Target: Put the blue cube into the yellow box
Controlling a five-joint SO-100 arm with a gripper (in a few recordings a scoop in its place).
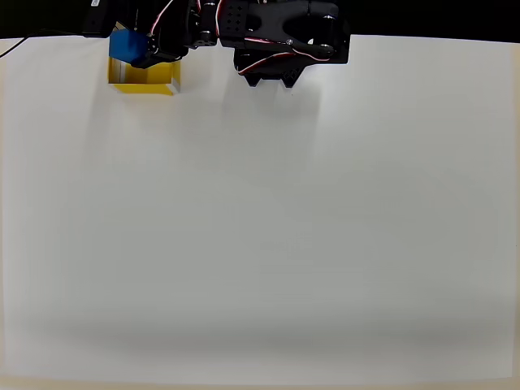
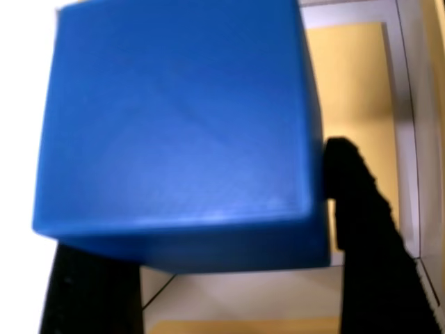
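Note:
The blue cube (image 1: pixel 127 45) hangs at the table's far left edge in the overhead view, held in my black gripper (image 1: pixel 134 47), which is shut on it. It sits over the back part of the yellow box (image 1: pixel 146 79). In the wrist view the blue cube (image 2: pixel 181 132) is very close, clamped between two black fingers (image 2: pixel 365 229). Beneath and to the right of it lies the yellow box floor (image 2: pixel 354 97) with white inner walls.
The arm's black base (image 1: pixel 284 41) with red and white wires stands at the table's far edge, right of the box. The white table (image 1: pixel 268 236) stretches wide in front of it.

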